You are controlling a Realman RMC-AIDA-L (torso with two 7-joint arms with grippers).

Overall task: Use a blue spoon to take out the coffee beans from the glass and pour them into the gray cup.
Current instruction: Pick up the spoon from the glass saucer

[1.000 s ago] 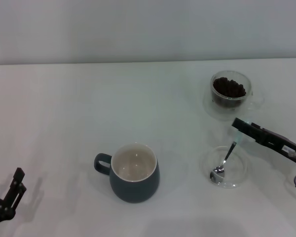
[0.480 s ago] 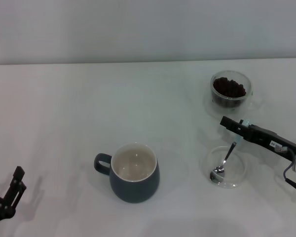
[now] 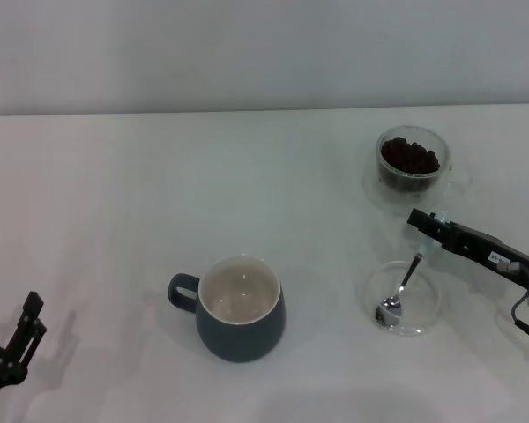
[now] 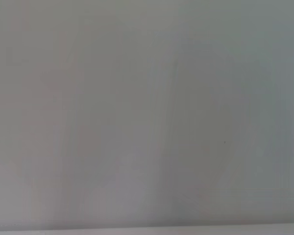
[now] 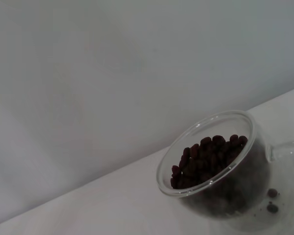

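Note:
The glass (image 3: 412, 167) with coffee beans (image 3: 409, 157) stands at the far right of the table. It shows at the lower right of the right wrist view (image 5: 213, 196), with the beans (image 5: 208, 156) heaped inside. The blue spoon (image 3: 404, 284) lies in a flat clear saucer (image 3: 428, 313) in front of the glass, with its metal bowl down and its handle slanting up and back. My right gripper (image 3: 420, 222) hangs between glass and saucer, right over the handle's upper end. The gray cup (image 3: 241, 310) stands empty at centre front, handle to the left. My left gripper (image 3: 31, 315) is open and parked at the front left corner.
The white table (image 3: 159, 194) ends at a pale wall at the back. The left wrist view shows only a plain pale surface. The right arm (image 3: 498, 254) reaches in from the right edge.
My right gripper moved left over the spoon's handle, then came back a little to the right. The spoon, glass and cup have not moved. The left arm stays still.

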